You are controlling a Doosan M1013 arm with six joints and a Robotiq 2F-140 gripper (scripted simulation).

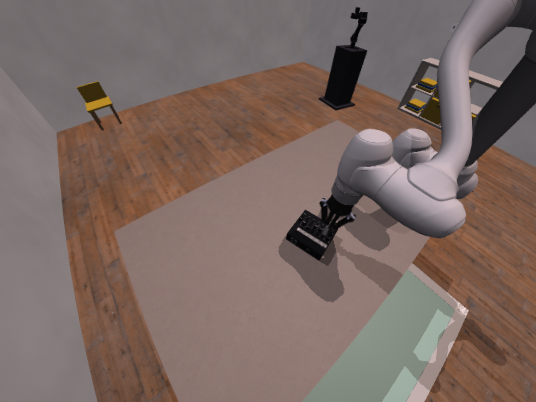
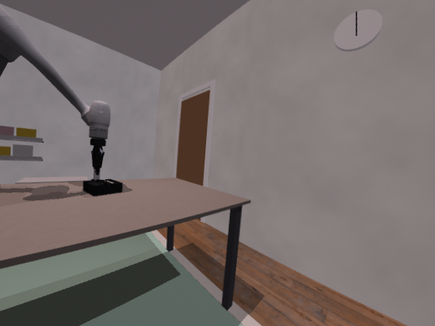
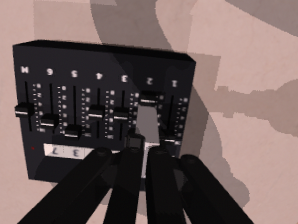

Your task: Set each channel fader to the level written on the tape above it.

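Observation:
The black lighting desk (image 1: 311, 234) stands flat on the table; it also shows in the exterior view (image 2: 102, 186) and in the wrist view (image 3: 100, 119). Several fader caps stand at different heights in their slots, among them the far left cap (image 3: 21, 111) and the far right cap (image 3: 172, 140). My gripper (image 3: 145, 118) (image 1: 327, 227) is shut, with its tips pressed together low over the second slot from the right, below that fader's cap (image 3: 149, 100). It points straight down at the desk's right side. The small channel numbers by the faders are clear enough to read.
A white strip (image 3: 67, 151) runs along the desk's near left edge. The table's corner and edge lie to the right (image 2: 243, 201). A chair (image 1: 97, 102), a black pedestal (image 1: 345, 75) and shelves (image 1: 435, 95) stand far off on the floor.

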